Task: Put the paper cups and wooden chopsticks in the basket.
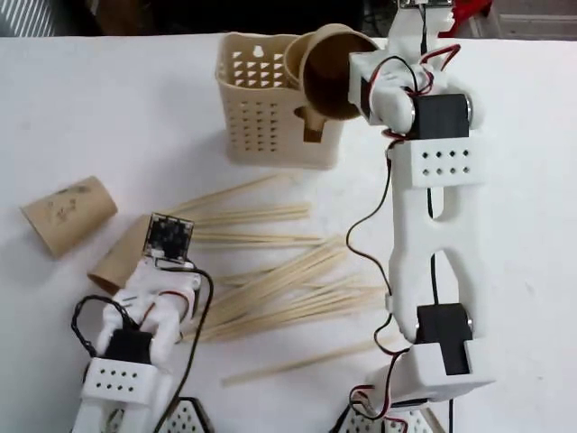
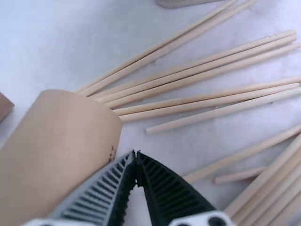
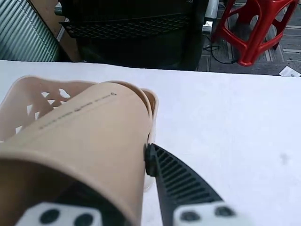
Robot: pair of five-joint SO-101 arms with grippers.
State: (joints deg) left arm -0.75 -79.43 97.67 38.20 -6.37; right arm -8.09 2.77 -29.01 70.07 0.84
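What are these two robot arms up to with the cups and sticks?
The right pincer holds a brown paper cup at the rim of the cream perforated plastic basket. The left pincer, shut and empty, sits beside a second paper cup lying on the white table. A third paper cup and the thin wooden chopsticks lie loose there.

Looks like a workshop: white worktable (image 3: 235, 122), red plastic stool (image 3: 254, 28), corrugated wall (image 3: 19, 28) behind.

Bright even light; soft faint shadows under chopsticks (image 2: 202, 75) on table (image 2: 70, 37)
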